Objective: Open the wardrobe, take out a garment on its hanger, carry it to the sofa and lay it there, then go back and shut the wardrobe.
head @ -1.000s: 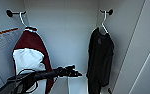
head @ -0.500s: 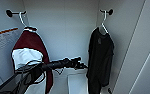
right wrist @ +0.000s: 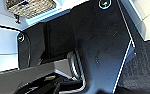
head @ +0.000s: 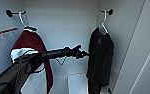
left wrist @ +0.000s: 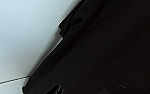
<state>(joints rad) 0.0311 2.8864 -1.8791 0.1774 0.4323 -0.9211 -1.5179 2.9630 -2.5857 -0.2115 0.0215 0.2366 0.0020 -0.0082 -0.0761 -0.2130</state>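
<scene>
One black garment (head: 100, 60) hangs vertical off hanger (head: 104, 23), L gripper (head: 83, 53) near; fingers' state prob. unreadable.

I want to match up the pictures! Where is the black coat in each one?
Head view: the black coat hangs on the right side of the open wardrobe, with the left claw right beside its sleeve edge.
Left wrist view: the coat covers most of the picture, very close up.
Right wrist view: the coat is not in it.
Shared landmark: the white wardrobe wall behind the coat, seen in the head and left wrist views.
</scene>
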